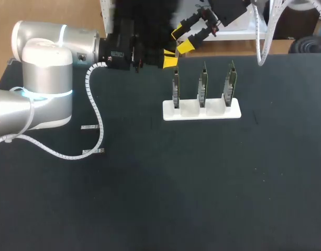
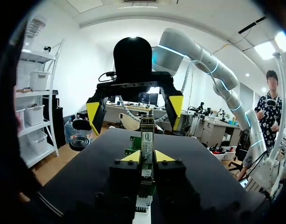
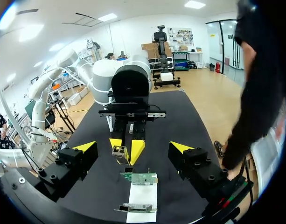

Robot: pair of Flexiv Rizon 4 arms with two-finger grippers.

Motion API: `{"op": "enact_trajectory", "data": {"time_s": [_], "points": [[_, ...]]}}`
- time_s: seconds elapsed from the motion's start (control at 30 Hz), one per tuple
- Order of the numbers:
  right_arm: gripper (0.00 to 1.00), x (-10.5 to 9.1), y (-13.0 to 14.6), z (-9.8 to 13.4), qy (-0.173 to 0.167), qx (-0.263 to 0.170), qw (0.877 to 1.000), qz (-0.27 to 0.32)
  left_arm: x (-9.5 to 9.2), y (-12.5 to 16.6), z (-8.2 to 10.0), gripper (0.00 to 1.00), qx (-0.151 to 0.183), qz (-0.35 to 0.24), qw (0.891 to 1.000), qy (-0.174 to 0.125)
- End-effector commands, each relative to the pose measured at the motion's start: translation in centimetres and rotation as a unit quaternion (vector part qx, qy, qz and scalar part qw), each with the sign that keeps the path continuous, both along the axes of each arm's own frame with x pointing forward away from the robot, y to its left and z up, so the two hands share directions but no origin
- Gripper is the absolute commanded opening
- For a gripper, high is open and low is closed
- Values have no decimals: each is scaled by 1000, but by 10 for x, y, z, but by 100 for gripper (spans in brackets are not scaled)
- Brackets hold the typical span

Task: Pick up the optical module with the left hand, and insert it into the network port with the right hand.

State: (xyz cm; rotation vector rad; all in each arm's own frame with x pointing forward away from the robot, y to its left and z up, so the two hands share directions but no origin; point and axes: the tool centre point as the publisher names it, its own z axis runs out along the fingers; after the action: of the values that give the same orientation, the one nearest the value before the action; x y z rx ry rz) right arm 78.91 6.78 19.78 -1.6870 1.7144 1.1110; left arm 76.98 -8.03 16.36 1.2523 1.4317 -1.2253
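Horizontally, left arm [image 1: 50, 49] with optical module [image 2: 147, 137].

Left arm [image 1: 45, 78] comes in low from its side, wrist stretched out level. The left gripper [image 2: 145, 157] has its yellow tips pinched in close, clamped on the optical module [image 2: 147, 140] from both sides. The right gripper [image 1: 182, 41] faces it head-on, just ahead of those tips, with its own fingers [image 3: 182, 147] spread wide apart.
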Motion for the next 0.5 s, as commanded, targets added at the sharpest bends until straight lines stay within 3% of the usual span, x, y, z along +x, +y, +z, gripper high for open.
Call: {"op": "enact_trajectory", "data": {"time_s": [0.03, 0.37, 0.4, 0.43, 0.47, 0.5], "points": [[100, -7, 0, -1, -5, 1, 1000, -7, 0, 0, 0, 0, 0, 0, 1000, 0], [100, -5, 0, -1, -5, 0, 1000, -5, 0, 0, 0, 0, 0, 0, 1000, 0], [90, -5, 0, -1, -5, 0, 1000, -5, 0, 0, 0, 0, 0, 0, 1000, 0], [47, -5, 0, -1, -5, -1, 1000, -5, 0, 0, 0, 0, 0, 0, 1000, 0], [29, -5, 0, -1, -6, -2, 1000, -5, 0, 0, 0, 0, 0, 0, 1000, 0], [0, -5, 0, -1, -6, -4, 1000, -6, 0, 0, 0, 0, 0, 0, 1000, 0]]}}
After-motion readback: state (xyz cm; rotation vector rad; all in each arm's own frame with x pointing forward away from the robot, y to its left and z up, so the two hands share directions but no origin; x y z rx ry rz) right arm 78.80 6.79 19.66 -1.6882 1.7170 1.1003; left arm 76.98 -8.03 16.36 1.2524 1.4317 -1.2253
